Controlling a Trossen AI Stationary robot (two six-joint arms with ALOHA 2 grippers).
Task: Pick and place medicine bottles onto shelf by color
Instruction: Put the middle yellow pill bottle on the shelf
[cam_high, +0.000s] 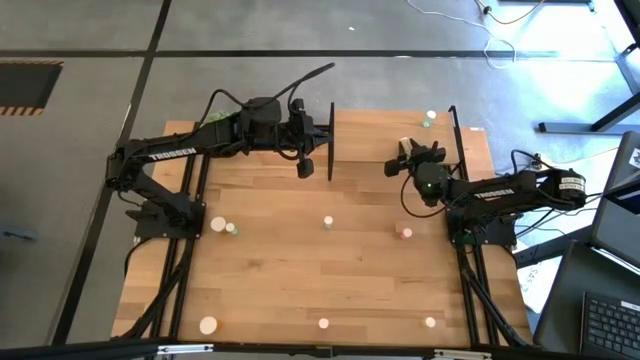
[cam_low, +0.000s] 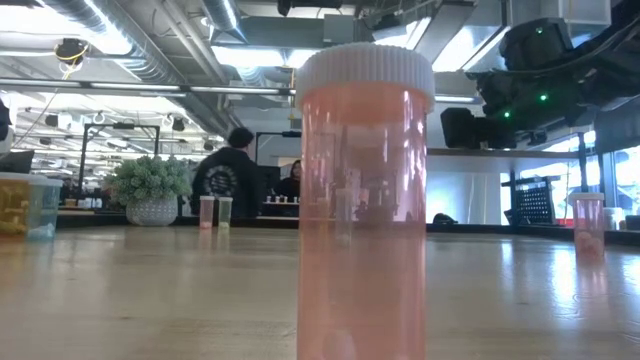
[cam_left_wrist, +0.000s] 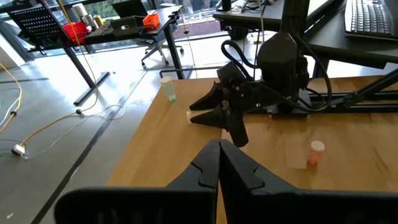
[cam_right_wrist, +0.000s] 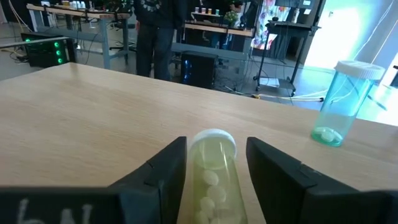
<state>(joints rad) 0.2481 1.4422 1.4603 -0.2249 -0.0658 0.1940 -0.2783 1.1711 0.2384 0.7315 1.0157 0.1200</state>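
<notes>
High view, step: right gripper (cam_high: 401, 158) sits at the far right part of the wooden table (cam_high: 300, 280), near a green bottle (cam_high: 428, 120) at the far edge. Looks like a release or a fresh grab of the yellowish bottle; can't say which.
High view, left: left gripper (cam_high: 306, 168) hangs over the far-middle of the table, fingers shut, holding nothing, waiting.
High view, rest: bottles scattered on the table, e.g. a pink-red bottle (cam_high: 405, 232) near the right arm, others along the near edge. Shelf not clearly made out.
Low view: an orange bottle (cam_low: 364, 200) stands right at the lens w/ white cap. Room behind: person in a dark top (cam_low: 231, 172), potted plant (cam_low: 151, 190), ceiling ducts.
Left wrist view: own fingers closed; beyond them the right gripper low over the wood.
Right wrist view: yellowish bottle (cam_right_wrist: 212, 171) lies on its side between the fingers (cam_right_wrist: 163, 167), jaws closed on both sides, so gripped.
Next move: prob. needs either keeping the grip on the bottle or opening and backing straight off w/o rolling it.
</notes>
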